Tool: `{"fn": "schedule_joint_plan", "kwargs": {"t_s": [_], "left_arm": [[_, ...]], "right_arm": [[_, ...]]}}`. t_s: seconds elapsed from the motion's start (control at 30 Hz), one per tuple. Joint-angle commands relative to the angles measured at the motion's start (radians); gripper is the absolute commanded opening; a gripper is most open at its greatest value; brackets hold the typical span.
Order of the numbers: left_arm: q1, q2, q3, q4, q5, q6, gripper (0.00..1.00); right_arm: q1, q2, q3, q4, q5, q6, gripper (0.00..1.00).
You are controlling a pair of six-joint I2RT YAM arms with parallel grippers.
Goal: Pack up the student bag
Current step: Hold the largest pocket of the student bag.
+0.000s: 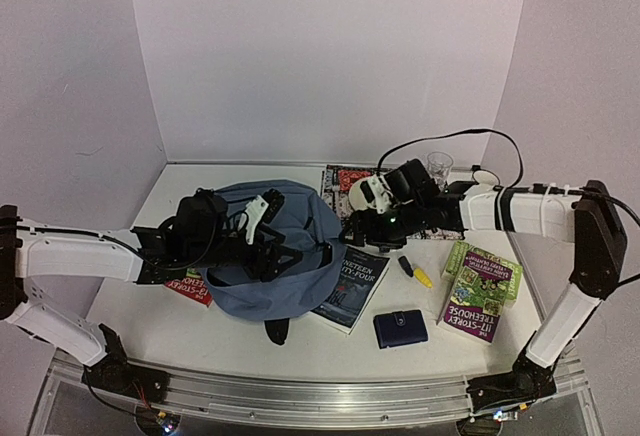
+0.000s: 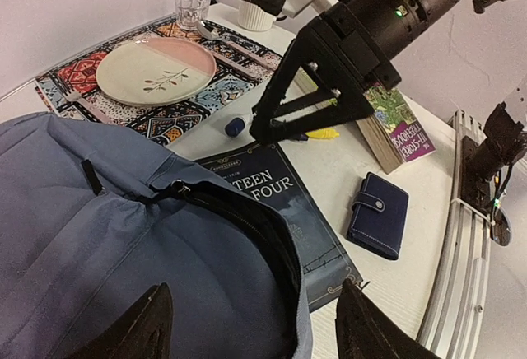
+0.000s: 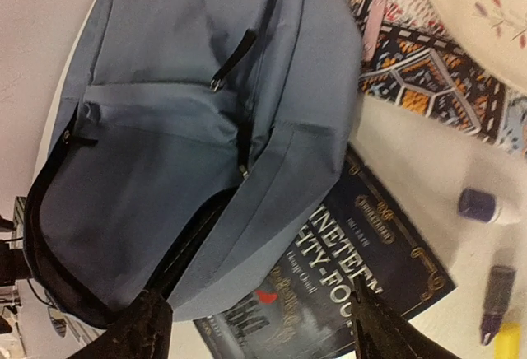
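Student bag [image 1: 265, 266] lies slumped mid-tabletop [image 1: 300, 341], one edge over a dark book [image 1: 352, 286]. We expect light, floppy fabric that sags and bunches. We'd pinch the black zip rim [image 2: 247, 219]. Left gripper [image 2: 255, 326] and right gripper [image 3: 263, 330] are both spread, empty.

Light even and diffuse, from overhead; table [image 1: 180, 331] bright, slightly washed out; soft shadows only, no hard glare; right wrist view blurred, worst on the book [image 3: 362, 293] just ahead of the right gripper [image 3: 263, 330]; left wrist view sharp, barrel-bent at the edges; left gripper [image 2: 259, 326] fingertips dark, soft-focus silhouettes.
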Motion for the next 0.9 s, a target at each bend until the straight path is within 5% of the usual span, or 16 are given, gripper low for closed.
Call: {"fn": "schedule_joint_plan", "kwargs": {"t_s": [0.0, 0.23, 0.43, 0.6, 0.87], "left_arm": [[-0.026, 0.035, 0.051, -0.043, -0.002, 0.013, 0.70], [-0.067, 0.068, 0.048, -0.107, -0.044, 0.057, 0.71], [-0.086, 0.089, 0.030, -0.109, -0.071, 0.033, 0.71], [-0.086, 0.059, 0.024, -0.110, -0.127, 0.002, 0.71], [-0.086, 0.136, 0.171, -0.185, -0.182, -0.044, 0.73]], "right_arm": [[0.092, 0.031, 0.018, 0.023, -0.001, 0.147, 0.80], [0.126, 0.113, 0.000, 0.035, 0.020, 0.207, 0.76], [0.130, 0.122, -0.097, 0.131, 0.019, 0.161, 0.29], [0.134, 0.117, -0.198, 0.272, 0.004, 0.105, 0.00], [0.140, 0.038, -0.215, 0.453, -0.032, 0.032, 0.00]]}}
